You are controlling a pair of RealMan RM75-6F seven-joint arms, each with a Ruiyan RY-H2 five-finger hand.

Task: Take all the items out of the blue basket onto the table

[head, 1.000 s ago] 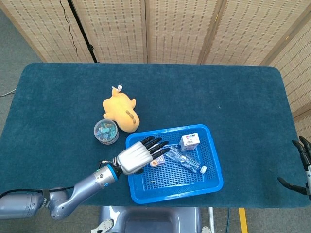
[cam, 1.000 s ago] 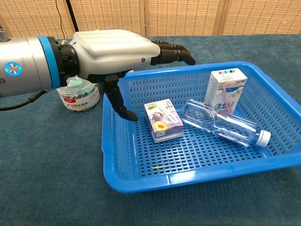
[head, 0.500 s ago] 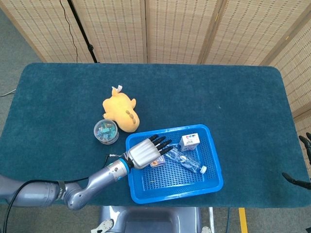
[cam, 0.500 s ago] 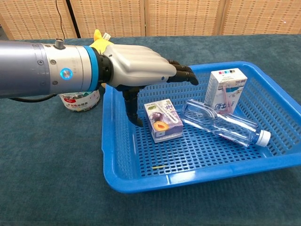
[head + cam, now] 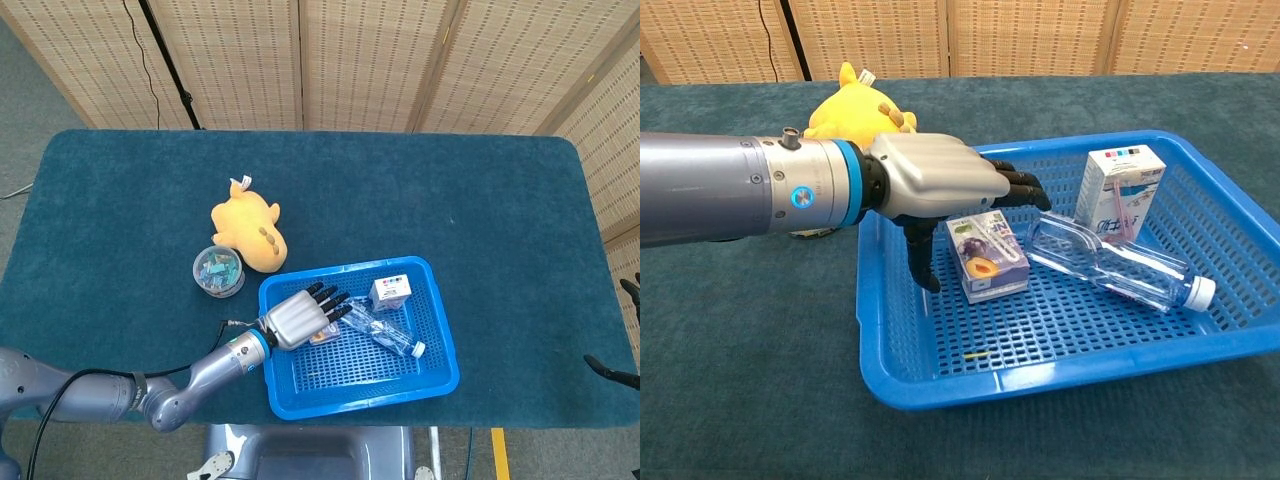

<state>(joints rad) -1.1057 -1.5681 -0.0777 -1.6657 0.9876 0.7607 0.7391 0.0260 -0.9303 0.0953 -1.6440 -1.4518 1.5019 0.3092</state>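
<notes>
So the blue basket sits at the near edge of the table, and three things are in it. Closest to the left hand is a small purple carton with a fruit picture. The hand hangs right over it, fingers spread and reaching past its top, thumb down along its left side, but I don't think it's actually got hold of it yet. To the right of that, a clear plastic water bottle lies on its side, white cap pointing to the right, and behind it a white carton stands up near the far right corner.

Further back, outside the basket, there's a round tub of small bits and a yellow plush toy on the cloth.

My read: two out, three to go.

Right hand is barely in view at the table's edge; can't tell how its fingers sit.
</notes>
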